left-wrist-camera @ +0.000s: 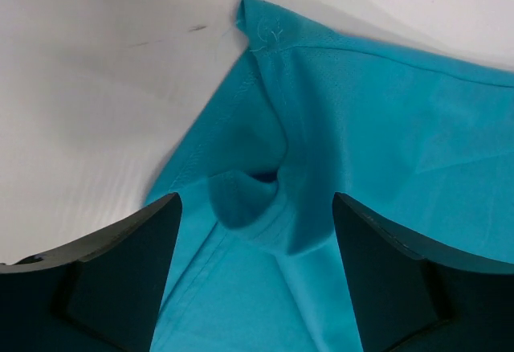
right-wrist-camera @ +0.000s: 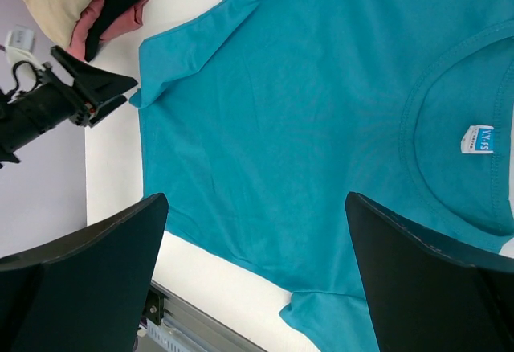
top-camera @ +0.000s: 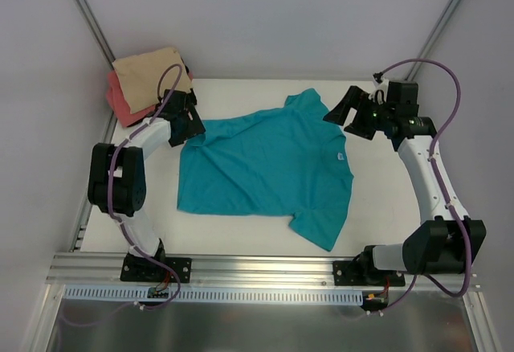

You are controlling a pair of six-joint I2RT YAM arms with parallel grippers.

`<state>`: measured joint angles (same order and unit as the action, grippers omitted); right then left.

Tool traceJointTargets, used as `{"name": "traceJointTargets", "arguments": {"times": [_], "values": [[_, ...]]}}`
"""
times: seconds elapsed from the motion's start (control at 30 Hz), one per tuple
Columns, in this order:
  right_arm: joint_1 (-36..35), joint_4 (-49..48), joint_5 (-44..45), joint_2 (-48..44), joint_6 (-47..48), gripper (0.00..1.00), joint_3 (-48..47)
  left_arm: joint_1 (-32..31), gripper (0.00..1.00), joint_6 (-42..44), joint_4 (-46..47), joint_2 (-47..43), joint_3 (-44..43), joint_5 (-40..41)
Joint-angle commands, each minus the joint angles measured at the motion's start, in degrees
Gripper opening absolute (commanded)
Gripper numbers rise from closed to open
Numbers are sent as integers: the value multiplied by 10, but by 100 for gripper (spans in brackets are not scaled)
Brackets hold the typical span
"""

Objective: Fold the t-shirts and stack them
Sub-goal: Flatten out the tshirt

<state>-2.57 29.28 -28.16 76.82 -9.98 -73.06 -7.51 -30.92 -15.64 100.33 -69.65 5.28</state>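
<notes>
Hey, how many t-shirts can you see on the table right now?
4. The teal tee lies spread out in the middle; the tan tee sits folded on the black and pink tees in the far left corner. Those three could hide more.

White table (top-camera: 233, 235), pale walls (top-camera: 265, 14), slanting metal posts (top-camera: 88, 18), perhaps aluminium rail (top-camera: 265, 268) at near edge

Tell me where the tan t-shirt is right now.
In the top view, the tan t-shirt lies folded atop the black and coral-pink t-shirts at the far left corner of the table, just beyond the left gripper.
</notes>
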Motion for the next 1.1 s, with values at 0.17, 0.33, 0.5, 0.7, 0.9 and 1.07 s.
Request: {"name": "traceJointTargets", "arguments": {"times": [0.17,0.33,0.5,0.7,0.9,1.07], "values": [[-2,46,19,23,29,99,-54,-1,55,1,92,76,-43,-52],[0,53,21,36,31,99,-70,4,56,7,95,114,-75,-52],[1,65,21,54,35,99,-89,7,56,5,102,127,-88,-52],[0,65,18,69,30,100,-101,14,56,9,97,144,-108,-52],[0,68,17,76,31,100,-103,26,57,31,94,160,-128,-44],[1,77,15,84,37,99,-105,35,57,65,90,175,-166,-19]]}}
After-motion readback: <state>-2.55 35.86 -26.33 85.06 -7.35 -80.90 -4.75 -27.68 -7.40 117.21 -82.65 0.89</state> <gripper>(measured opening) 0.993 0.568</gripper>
